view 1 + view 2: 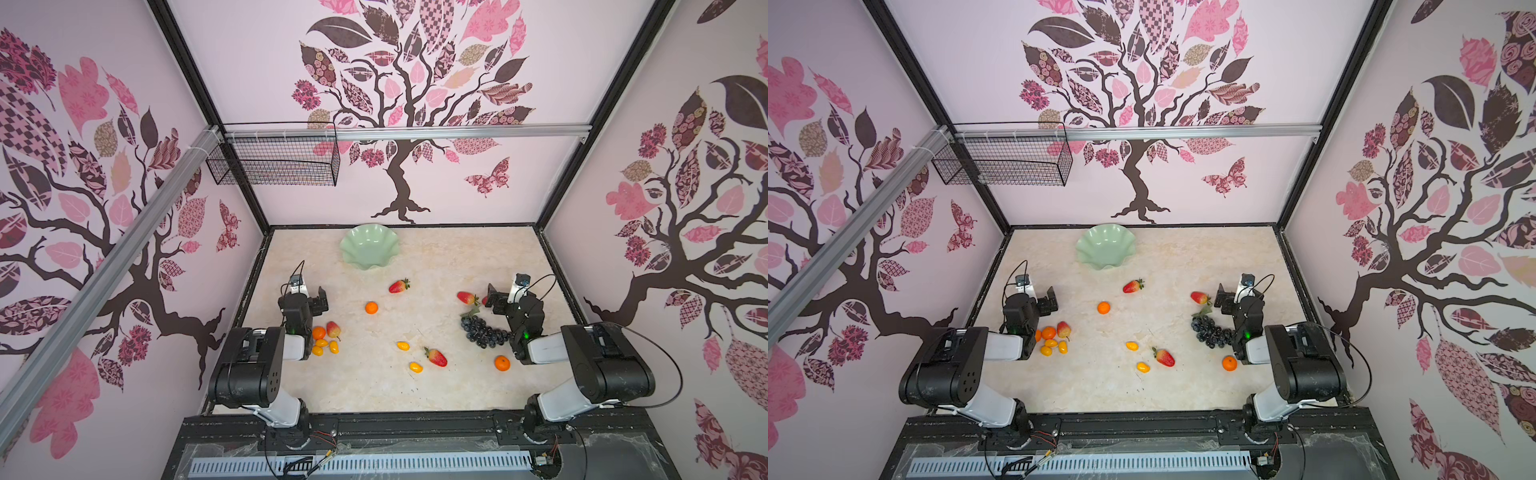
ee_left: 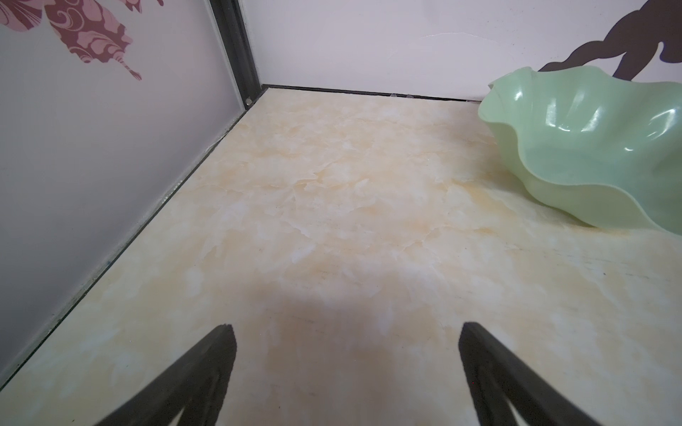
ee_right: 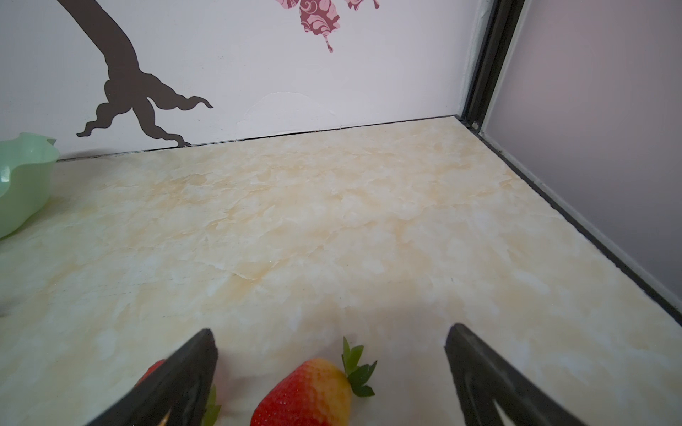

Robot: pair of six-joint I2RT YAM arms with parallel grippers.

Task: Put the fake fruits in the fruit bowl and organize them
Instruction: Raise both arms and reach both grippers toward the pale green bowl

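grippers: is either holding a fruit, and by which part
Nothing is held: left gripper open over the table; right gripper open, a strawberry lying loose on the table between its jaws.

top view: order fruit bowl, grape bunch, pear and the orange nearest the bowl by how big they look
fruit bowl
grape bunch
pear and orange: too alike to rank

In a top view we see a black wire basket just under a silver rail, upper left of centre. The back wall carries a brown tree decal, with a butterfly to its right. A marbled cream tabletop fills the lower middle, and a slotted grey strip runs along the bottom edge.
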